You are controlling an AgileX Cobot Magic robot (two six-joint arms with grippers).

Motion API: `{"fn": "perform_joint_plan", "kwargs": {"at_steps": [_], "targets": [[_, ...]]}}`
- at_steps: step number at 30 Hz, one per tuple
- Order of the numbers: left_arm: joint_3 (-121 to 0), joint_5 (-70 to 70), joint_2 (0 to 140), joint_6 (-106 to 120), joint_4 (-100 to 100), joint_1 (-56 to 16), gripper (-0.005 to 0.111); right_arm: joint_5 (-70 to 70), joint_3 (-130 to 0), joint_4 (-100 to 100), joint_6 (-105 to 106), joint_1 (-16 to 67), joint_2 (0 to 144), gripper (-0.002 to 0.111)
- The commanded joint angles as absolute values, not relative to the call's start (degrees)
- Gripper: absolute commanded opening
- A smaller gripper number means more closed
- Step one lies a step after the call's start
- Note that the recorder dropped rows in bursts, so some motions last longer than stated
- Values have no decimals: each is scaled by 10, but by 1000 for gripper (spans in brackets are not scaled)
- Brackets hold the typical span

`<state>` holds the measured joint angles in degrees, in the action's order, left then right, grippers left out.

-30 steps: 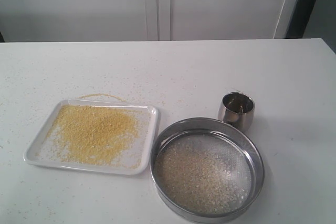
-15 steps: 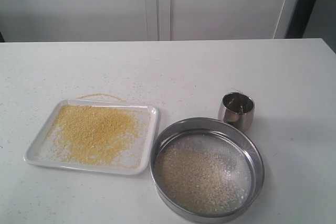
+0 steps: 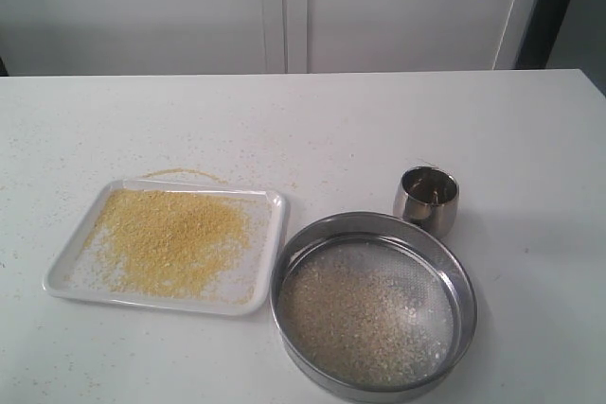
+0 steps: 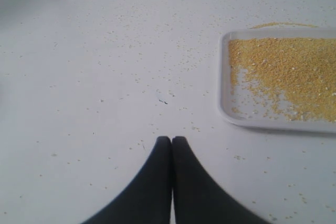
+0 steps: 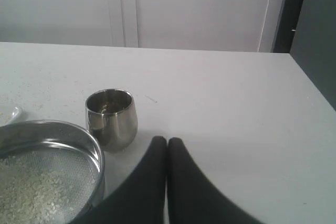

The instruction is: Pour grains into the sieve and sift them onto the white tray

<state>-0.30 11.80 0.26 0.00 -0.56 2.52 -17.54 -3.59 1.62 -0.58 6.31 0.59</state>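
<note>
Grains (image 3: 170, 238) unchanged from before; left claw (image 4: 171, 139) and right claw (image 5: 167, 140) tight together, empty.

Soft, even, diffuse light is spread over the matte white tabletop (image 3: 284, 120); no single source can be made out. A faint grey shadow is cast around the small rounded polished steel cup (image 5: 111, 116), just ahead of the black right gripper (image 5: 167, 141), and pale reflections are carried on its side. A thin shadow is laid under the rim of the flat rectangular white tray (image 4: 224, 114), ahead of the black left gripper (image 4: 171, 140). Both grippers are rendered soft and unfocused towards the frame edge. The exterior view is slightly grainy.
</note>
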Motion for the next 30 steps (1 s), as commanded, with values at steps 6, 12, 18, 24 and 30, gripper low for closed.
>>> {"fn": "perform_joint_plan", "kwargs": {"at_steps": [6,12,18,24,30], "targets": [[0,116,0,0,-12,27,0,-133,0,19,0,61,5,0],[0,116,0,0,-12,27,0,-176,0,15,0,61,1,0],[0,116,0,0,-12,27,0,-183,0,15,0,61,0,0],[0,116,0,0,-12,27,0,-183,0,15,0,62,0,0],[0,116,0,0,-12,27,0,-184,0,15,0,62,0,0]]}}
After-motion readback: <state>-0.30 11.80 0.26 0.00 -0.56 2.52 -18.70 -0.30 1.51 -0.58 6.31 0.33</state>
